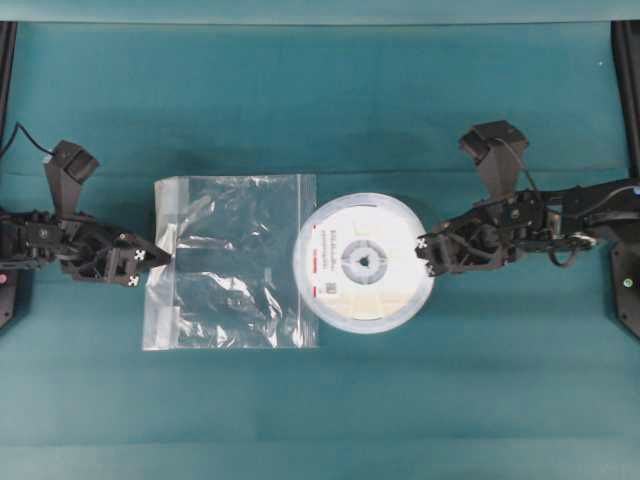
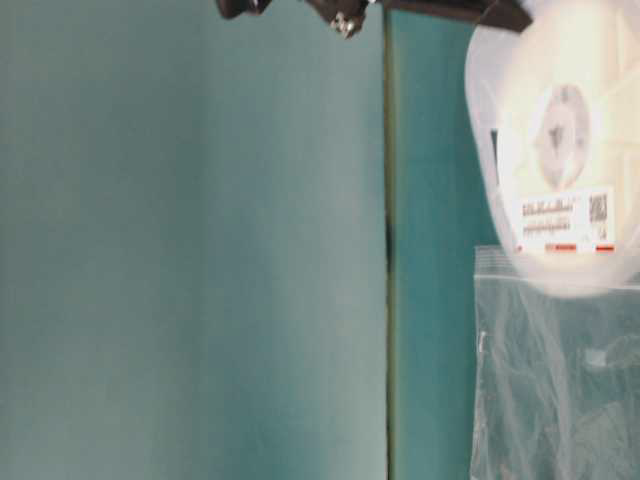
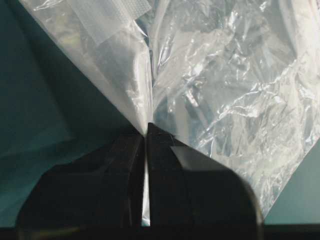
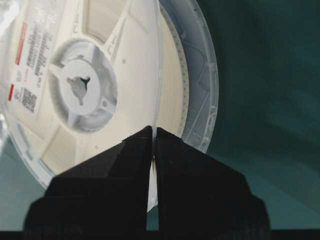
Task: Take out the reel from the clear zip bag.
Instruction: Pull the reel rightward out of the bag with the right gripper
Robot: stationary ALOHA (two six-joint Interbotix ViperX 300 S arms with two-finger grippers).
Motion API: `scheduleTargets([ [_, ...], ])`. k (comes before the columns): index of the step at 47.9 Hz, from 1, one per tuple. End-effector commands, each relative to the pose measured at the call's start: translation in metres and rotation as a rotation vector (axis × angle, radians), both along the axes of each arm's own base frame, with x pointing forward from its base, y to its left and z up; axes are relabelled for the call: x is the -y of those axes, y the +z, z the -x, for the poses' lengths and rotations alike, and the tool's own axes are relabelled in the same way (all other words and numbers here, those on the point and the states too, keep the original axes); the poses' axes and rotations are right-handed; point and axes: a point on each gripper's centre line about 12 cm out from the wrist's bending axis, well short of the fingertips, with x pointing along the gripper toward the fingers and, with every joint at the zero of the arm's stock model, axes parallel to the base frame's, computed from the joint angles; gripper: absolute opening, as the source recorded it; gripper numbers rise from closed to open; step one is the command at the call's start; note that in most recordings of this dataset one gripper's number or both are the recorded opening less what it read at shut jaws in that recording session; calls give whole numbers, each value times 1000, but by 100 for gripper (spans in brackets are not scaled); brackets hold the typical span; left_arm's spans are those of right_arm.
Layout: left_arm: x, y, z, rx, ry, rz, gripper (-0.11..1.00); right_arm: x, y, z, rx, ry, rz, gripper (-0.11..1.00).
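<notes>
Left gripper clamped hard on the clear zip bag, jaws pressed together on a pinch of film at the bag's left edge, about halfway down it. From the left wrist view, crinkled plastic fanning up and out from that pinch point, nothing else between the fingers.

Over on the right: right gripper squeezed tight too, biting the thin pale rim of the reel. In the right wrist view, dark fingers nearly meeting, just the sliver of flange between them, grey hub with its centre hole showing up and to the left.

Reel almost wholly clear of the bag, lying to the right of it in the overhead view, only its left edge overlapping the bag's right-hand edge. Label with red marks facing up, on the side nearest the bag.

Bag flat and wrinkled on the teal table, looking empty through the film. Table-level view blurred, but reel and bag mouth visible meeting there as well.
</notes>
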Motion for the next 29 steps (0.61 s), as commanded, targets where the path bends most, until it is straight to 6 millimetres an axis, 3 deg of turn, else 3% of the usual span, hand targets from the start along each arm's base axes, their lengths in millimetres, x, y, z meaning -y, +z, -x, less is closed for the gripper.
scheduleTargets([
  [1, 0, 0, -2, -3, -6, -3, 0, 1, 5, 4, 15, -15, -6, 3],
  [29, 1, -2, -1, -16, -8, -1, 0, 3, 6, 30, 7, -40, -13, 3],
])
